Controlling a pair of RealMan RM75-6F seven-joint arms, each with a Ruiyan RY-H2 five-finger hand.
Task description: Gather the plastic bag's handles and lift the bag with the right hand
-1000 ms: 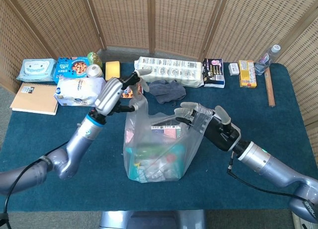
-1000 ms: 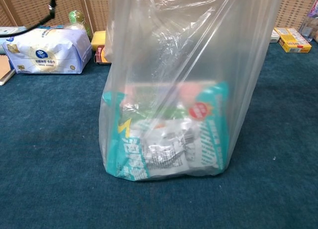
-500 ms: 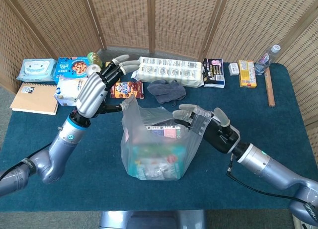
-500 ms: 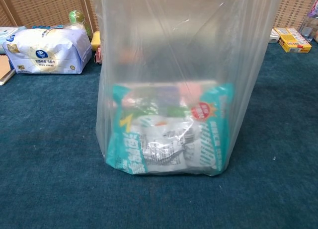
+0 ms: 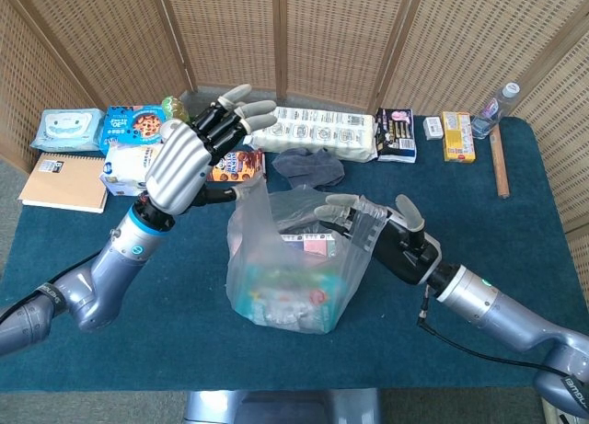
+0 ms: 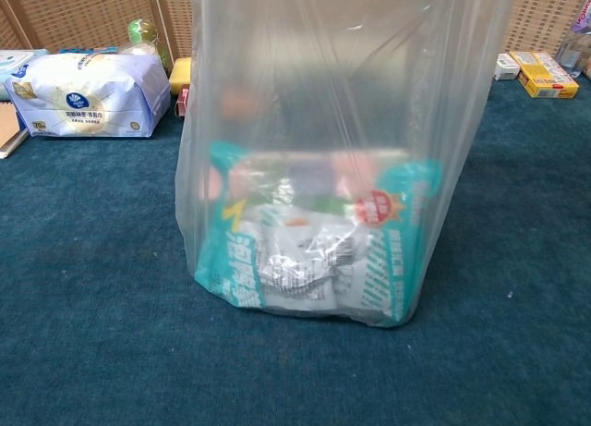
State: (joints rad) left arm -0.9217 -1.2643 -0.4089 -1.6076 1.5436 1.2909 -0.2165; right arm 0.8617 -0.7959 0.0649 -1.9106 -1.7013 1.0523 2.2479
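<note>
Our right hand (image 5: 382, 231) has its fingers (image 5: 333, 204) hooked into the near-right rim of the plastic bag (image 5: 290, 268), grasping the right handle (image 5: 366, 223), which drapes over them. Our left hand (image 5: 189, 157) is raised at the left of the bag, fingers spread, its thumb hooked in the bag's left handle (image 5: 250, 192); the handle is held up at the thumb tip.

The bag sits in the middle of the blue surface (image 5: 83, 249), upright and full of packets. In the chest view the bag fills the frame and leans a little, its near-right bottom corner seemingly just off the cloth, though the blur makes that uncertain.

The main risk, as we judge it, is lifting with only one handle gathered. The load would hang from the right side, the bag would tilt, and the packets could slide toward the open left mouth and spill. The thin film could also stretch or slip off our fingers if they do not curl fully around it. A second risk is our left arm sweeping back into the biscuit pack (image 5: 237, 165) or the tissue pack (image 5: 136, 168) behind it.
</note>
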